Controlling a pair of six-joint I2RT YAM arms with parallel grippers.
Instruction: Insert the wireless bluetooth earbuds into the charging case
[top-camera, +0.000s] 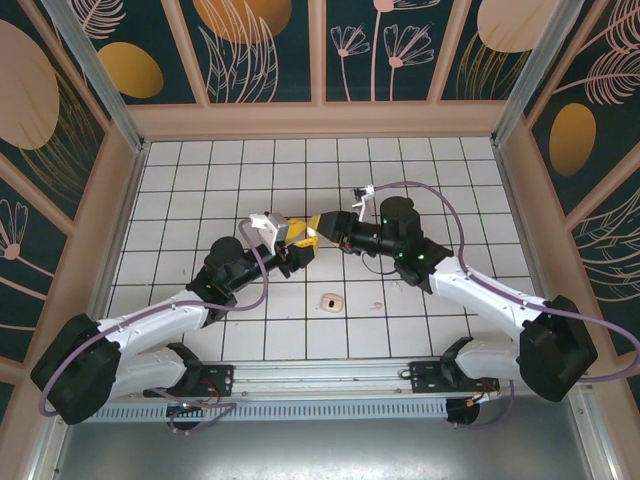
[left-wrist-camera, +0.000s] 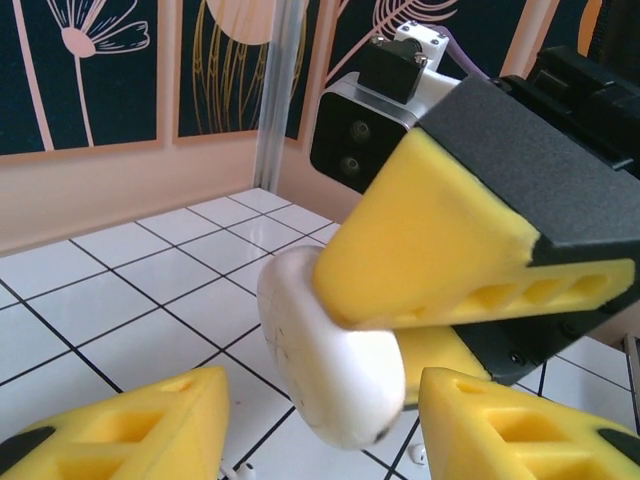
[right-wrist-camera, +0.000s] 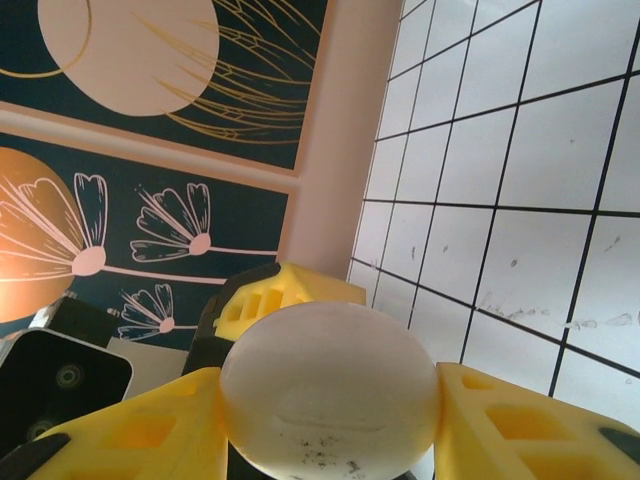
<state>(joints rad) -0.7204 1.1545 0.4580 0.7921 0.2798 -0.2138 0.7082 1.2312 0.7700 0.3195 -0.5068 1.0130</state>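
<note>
The white rounded charging case (right-wrist-camera: 330, 390) sits between my right gripper's (right-wrist-camera: 330, 410) yellow fingers, which are shut on its two sides. In the left wrist view the same case (left-wrist-camera: 335, 370) hangs above the tiles, pinched from above and below by the right gripper's fingers (left-wrist-camera: 450, 240). My left gripper (left-wrist-camera: 320, 420) is open, one finger on each side of the case with a small gap on both sides. Two tiny white earbuds lie on the floor under it, one (left-wrist-camera: 235, 470) at the lower left and the other (left-wrist-camera: 415, 455) at the lower right. Both grippers meet at mid-table (top-camera: 308, 237).
A small pale rounded object (top-camera: 330, 300) lies on a tile nearer the arms' bases, with faint specks (top-camera: 375, 305) beside it. Patterned walls (top-camera: 320, 50) and a raised border close in the white tiled floor (top-camera: 200, 180) on three sides.
</note>
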